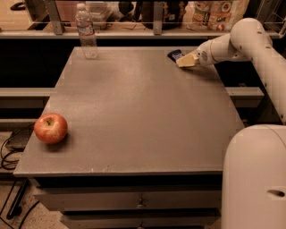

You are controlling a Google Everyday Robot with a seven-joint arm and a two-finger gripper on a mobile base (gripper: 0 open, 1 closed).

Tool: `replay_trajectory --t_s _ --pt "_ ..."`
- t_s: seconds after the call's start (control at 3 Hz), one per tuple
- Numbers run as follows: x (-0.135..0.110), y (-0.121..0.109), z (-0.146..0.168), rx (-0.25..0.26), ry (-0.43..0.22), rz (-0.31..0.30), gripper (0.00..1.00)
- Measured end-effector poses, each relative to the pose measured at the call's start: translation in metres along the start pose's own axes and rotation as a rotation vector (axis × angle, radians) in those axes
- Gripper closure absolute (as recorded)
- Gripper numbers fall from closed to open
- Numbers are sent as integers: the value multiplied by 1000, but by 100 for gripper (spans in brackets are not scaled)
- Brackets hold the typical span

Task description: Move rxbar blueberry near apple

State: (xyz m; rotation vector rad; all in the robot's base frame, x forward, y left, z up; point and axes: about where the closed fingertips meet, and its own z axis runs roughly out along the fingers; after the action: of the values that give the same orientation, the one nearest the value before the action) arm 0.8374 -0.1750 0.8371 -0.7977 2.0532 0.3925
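The rxbar blueberry (174,54) is a small dark navy bar at the far right of the grey table (143,112). My gripper (183,60) reaches in from the right and is shut on the bar. The bar's dark end sticks out to the left of the pale fingers (187,61), just above the tabletop. The apple (50,128) is red with yellowish patches. It sits near the table's front left corner, far from the gripper.
A clear plastic water bottle (87,32) stands at the table's far left corner. A shelf with bags and clutter (214,13) runs behind the table. My white base (254,179) fills the lower right. Cables and a dark box (15,141) lie on the floor at left.
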Motion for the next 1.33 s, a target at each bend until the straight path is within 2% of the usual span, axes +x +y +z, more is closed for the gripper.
replay_trajectory --t_s 0.33,0.67,1.0,1.33 --pt "-29 31 -11 -61 -36 -85 100" --pt "-72 76 -35 -126 -71 -227 100" --pt "-105 118 -59 -185 -104 -319 100" --pt "-108 120 -62 -185 -108 -326 100"
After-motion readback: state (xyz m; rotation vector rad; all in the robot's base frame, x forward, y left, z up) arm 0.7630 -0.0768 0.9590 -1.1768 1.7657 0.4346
